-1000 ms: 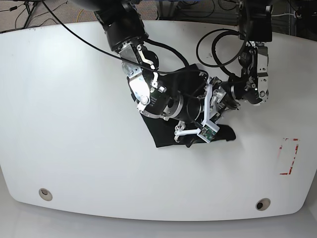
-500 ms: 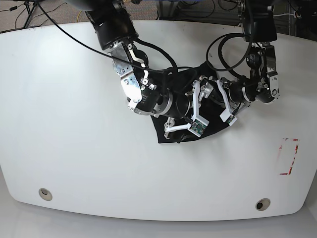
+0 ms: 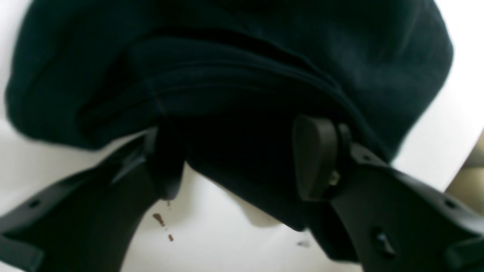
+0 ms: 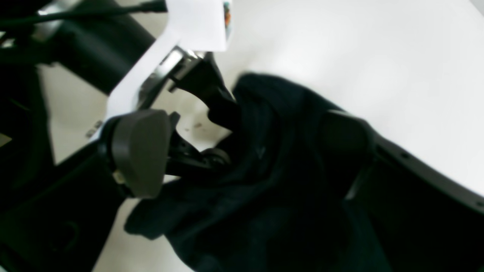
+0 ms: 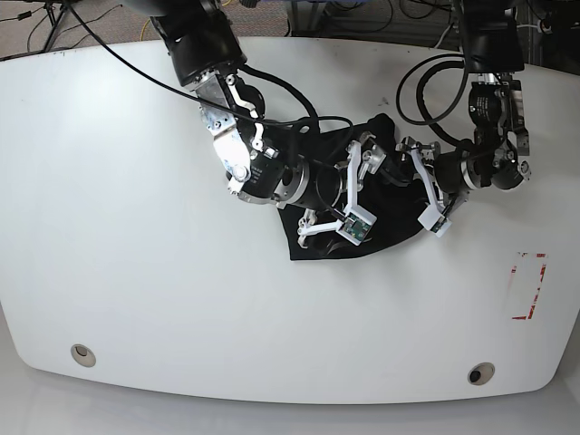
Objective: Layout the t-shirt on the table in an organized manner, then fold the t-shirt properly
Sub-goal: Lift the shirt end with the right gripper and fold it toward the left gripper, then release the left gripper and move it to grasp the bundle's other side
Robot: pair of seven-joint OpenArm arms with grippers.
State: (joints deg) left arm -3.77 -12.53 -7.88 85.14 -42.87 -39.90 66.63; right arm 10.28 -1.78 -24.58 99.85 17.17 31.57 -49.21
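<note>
The left gripper [image 3: 238,158] has just let go. A second ago it was clamped on the edge of the t-shirt [image 5: 381,231]; its two fingers now stand wide apart in the left wrist view, with a fold of black cloth sagging between them but not pinched. In the base view the left arm has also shifted slightly toward the counter's left side over that second.

The right gripper [image 4: 242,151] is spread wide as well, as it was throughout. Its fingers hang above the shirt; the frames show no closing on the cloth. Both wrist views are blurred, so whether either left pad rests lightly on the fabric cannot be told.

The t-shirt lies in a bunched heap near the middle of the counter [image 5: 118,227], between and partly beneath the two arms. Its lower edge shows as a dark wedge below the left arm. No sleeve, collar or hem can be picked out, and the heap has drawn in tighter than it was a second ago.

Judgement: the release ends one pull or reposition, and neither gripper now controls the cloth. The shirt is not laid out, so the spreading stage remains open and folding has not begun. The next grasp would need a distinct edge or corner, which is hard to find in this heap. The red tape mark [image 5: 528,285] sits well apart to the right.
</note>
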